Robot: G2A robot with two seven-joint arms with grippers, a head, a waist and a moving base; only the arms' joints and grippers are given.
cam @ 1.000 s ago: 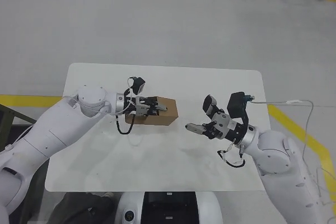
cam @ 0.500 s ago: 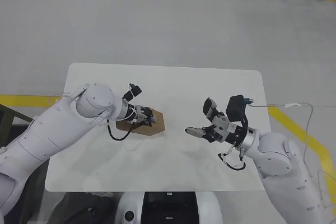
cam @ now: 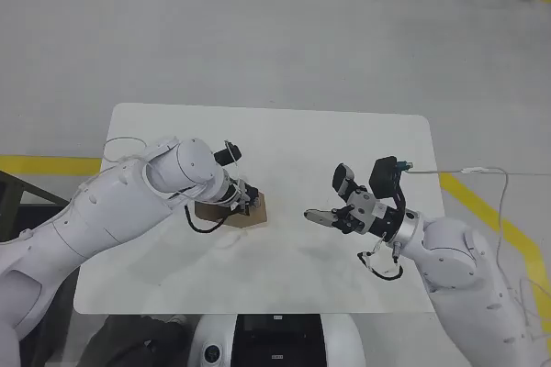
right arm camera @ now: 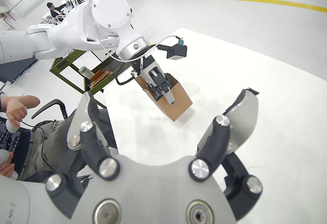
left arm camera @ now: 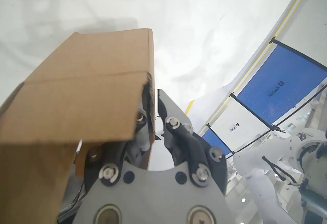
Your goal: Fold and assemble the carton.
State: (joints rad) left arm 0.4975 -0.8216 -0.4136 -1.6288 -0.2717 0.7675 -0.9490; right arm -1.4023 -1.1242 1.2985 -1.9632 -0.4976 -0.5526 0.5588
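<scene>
Carton material: brown corrugated cardboard carton, matte, with crisp creases and raw cut edges; a fold seam runs across one panel in the left wrist view.
Carton shape: box-like, partly erected, one end open, flaps not closed.
Surface: white, smooth surface, rectangular with rounded corners.
End effector build: grey metal plates with black finger links and bright screw heads.
Carton location: on the left half of the surface, about midway between the far and near edges, well in from the left edge.
Carton attitude: tilted, open end turned up toward the left arm; whether its lowest corner touches the surface cannot be told.
Left end effector: left end effector is opening, its fingers loose around one carton wall at the open end, one finger inside the box and one outside.
Right end effector: right end effector has its fingers spread wide apart and holds nothing; it sits over the right half of the surface, facing the carton and well apart from it.
Room between: a bare white stretch of surface separates the carton from the right end effector.
Room at edges: bare surface lies between the carton and the far edge, and between the carton and the near edge.
</scene>
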